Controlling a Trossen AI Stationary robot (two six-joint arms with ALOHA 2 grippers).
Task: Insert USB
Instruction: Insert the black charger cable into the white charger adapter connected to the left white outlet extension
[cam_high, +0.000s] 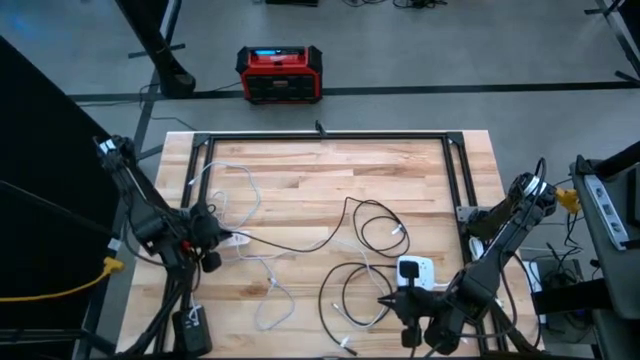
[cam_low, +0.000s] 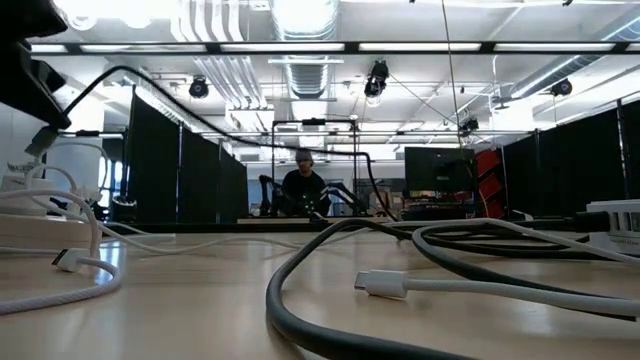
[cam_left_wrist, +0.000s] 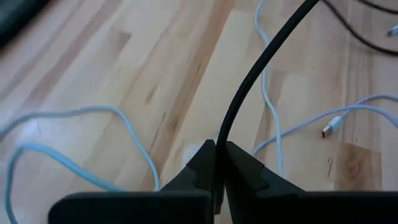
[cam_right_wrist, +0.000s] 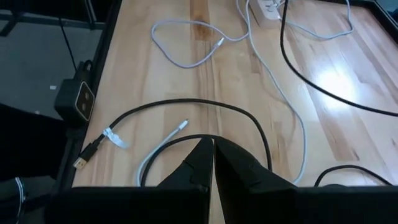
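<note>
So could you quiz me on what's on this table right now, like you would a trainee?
1. True or false: the left gripper is shut with a black cable running up from between its fingers.
2. What colour is the charger block lying near the right gripper?
3. The red box sits: A on the wooden table, B on the floor beyond it, C in a gripper.

Key: 1 true; 2 white; 3 B.

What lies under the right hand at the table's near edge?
Under the right hand, which is shut and empty, a black cable loops over the wooden table, and a white cable runs in under the fingers. Where both cables continue beneath the hand is hidden.
</note>
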